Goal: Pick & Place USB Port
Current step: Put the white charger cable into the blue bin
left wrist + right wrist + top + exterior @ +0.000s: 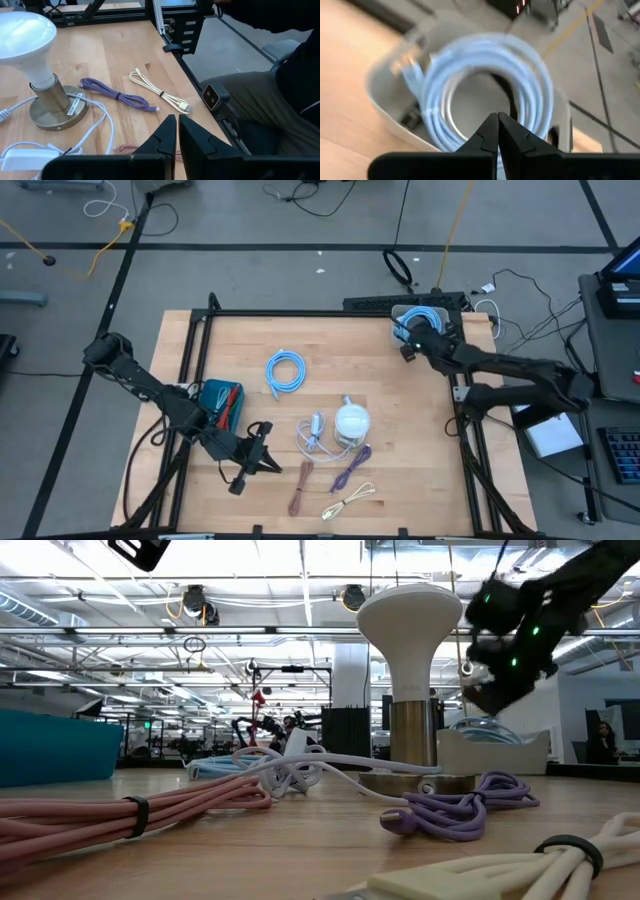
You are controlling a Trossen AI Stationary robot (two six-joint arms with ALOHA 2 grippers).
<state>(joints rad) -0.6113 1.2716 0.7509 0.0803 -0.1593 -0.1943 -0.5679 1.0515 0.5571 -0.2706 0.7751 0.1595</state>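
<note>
Your right gripper (pixel 407 346) hung over the white bin (pixel 385 107) at the table's far right corner, fingers clenched on nothing. A coiled blue cable (pixel 485 75) lay in the bin directly below the fingertips. Your left gripper (pixel 262 457) waited near the front edge, fingers pressed together, with the purple cable (pixel 114 93) and cream cable (pixel 159 93) just ahead, beside the lamp (pixel 37 65).

My right gripper (pixel 409 348) hovered over the bin (pixel 425 313) of blue cable (pixel 420 318); left gripper (pixel 262 463) waited near the front edge.
</note>
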